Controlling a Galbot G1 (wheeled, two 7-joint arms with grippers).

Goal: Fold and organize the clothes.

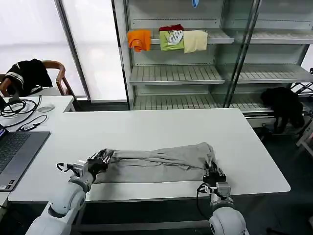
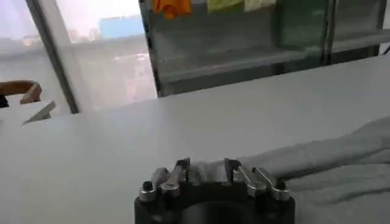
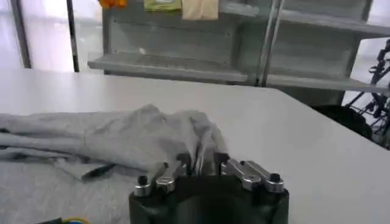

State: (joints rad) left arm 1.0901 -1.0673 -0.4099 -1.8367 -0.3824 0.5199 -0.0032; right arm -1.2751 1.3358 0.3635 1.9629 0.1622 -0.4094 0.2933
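Note:
One light grey T-shirt (image 1: 156, 164) of the clothes lies across the front of the white table (image 1: 161, 127), folded lengthwise, its upper fold bunched and wrinkled. My left gripper (image 1: 100, 159) is at the shirt's left end, shut on the cloth there. In the left wrist view grey fabric (image 2: 341, 158) fills the space between that gripper's (image 2: 207, 170) fingertips (image 2: 181, 167). My right gripper (image 1: 213, 171) is at the shirt's right end near the table's front edge. In the right wrist view the right gripper (image 3: 202, 162) pinches a gathered ridge of the shirt (image 3: 122, 137).
A laptop (image 1: 14, 152), cables (image 1: 19, 110) and a mouse (image 1: 45, 107) sit on the left desk. A chair (image 1: 54, 73) holds a black garment. On the shelf unit behind hang orange (image 1: 139, 39), green (image 1: 171, 39) and cream (image 1: 194, 40) garments. A black garment (image 1: 283, 103) lies at the right.

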